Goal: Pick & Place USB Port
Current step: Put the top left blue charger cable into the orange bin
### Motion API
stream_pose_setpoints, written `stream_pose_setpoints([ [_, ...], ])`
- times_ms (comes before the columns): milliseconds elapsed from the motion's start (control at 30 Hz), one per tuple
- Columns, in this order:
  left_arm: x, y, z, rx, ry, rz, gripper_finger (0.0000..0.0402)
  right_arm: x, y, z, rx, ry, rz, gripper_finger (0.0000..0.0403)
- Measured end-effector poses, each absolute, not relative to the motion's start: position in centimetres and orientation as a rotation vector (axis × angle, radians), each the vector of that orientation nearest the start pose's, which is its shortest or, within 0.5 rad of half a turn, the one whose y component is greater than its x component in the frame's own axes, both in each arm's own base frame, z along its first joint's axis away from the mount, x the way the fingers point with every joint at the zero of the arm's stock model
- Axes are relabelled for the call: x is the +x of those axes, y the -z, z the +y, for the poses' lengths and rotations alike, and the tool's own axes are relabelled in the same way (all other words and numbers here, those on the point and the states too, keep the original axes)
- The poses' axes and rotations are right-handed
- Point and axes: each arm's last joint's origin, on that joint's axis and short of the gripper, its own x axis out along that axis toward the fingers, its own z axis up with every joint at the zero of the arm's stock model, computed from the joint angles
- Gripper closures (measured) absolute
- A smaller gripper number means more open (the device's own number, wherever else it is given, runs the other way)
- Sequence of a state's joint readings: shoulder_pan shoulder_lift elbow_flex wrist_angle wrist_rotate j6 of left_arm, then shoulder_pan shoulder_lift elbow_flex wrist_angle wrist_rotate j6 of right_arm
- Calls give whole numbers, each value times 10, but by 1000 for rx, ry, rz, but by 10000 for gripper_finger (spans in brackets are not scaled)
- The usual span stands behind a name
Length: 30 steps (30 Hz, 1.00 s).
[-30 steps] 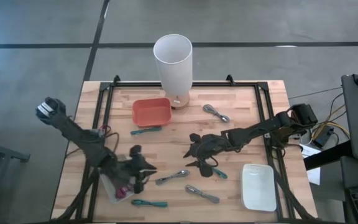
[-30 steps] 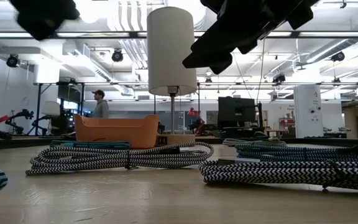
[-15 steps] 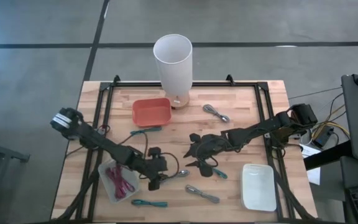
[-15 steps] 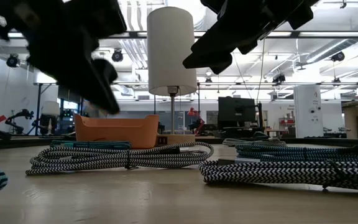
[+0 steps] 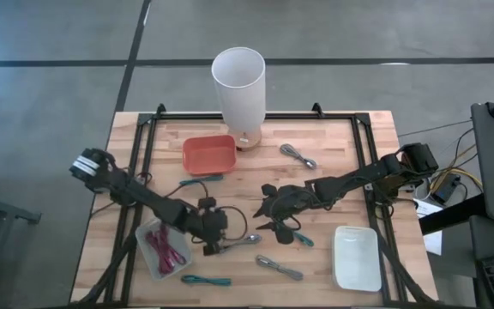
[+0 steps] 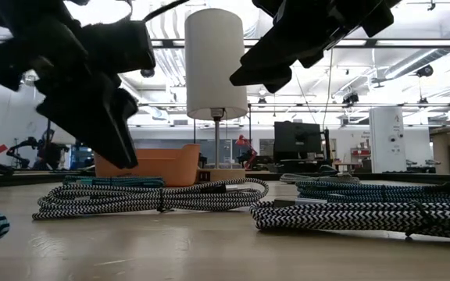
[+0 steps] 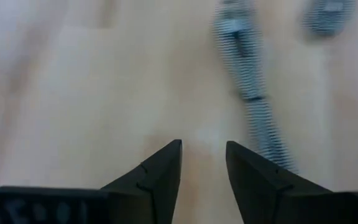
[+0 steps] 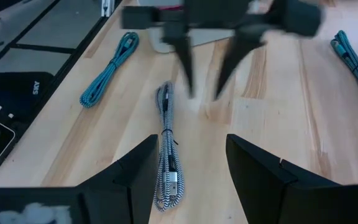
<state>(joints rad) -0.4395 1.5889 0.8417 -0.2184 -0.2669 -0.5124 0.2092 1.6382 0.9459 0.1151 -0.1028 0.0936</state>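
Several USB cables lie on the wooden table. My left gripper (image 5: 213, 243) is open, slanting down just above the wood, with nothing between its fingers (image 7: 204, 158). A black-and-white striped cable (image 5: 239, 242) lies flat right beside it, toward the table's right (image 7: 253, 99). A pink cable (image 5: 167, 251) rests in a small white tray (image 5: 142, 233) to the left of the gripper. My right gripper (image 5: 268, 215) hangs open over mid-table (image 8: 191, 146), above a teal cable (image 5: 300, 238). It faces the left gripper (image 8: 204, 81) across the striped cable (image 8: 166, 149).
An orange bin (image 5: 209, 154) and a tall white lamp (image 5: 238, 81) stand at the far side. A white tray (image 5: 356, 257) sits near the front right. More cables lie around: teal ones (image 5: 206, 280) (image 5: 202, 180) and striped ones (image 5: 280, 268) (image 5: 298, 156). A black frame (image 5: 148, 146) borders the table.
My left gripper has swung from above the small white tray toward the table's right and come down near the striped cable, tipping further downward. The pink cable now lies in the tray, apart from the gripper. My right arm has kept still.
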Motion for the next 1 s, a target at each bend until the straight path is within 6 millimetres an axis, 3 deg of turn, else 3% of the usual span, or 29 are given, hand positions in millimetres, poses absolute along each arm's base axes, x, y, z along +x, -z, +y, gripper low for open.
stream_pose_setpoints([
  [300,250,-176,-71,-83,-377,1107,245,338,-204,75,60,-276,591,220],
  [500,237,-164,-43,-21,-465,1246,245,337,-204,75,60,-276,592,220],
  [800,233,-161,-32,96,-577,1225,245,337,-204,75,60,-276,592,220],
  [1000,222,-147,-22,82,-616,1282,245,338,-204,75,38,-283,588,220],
])
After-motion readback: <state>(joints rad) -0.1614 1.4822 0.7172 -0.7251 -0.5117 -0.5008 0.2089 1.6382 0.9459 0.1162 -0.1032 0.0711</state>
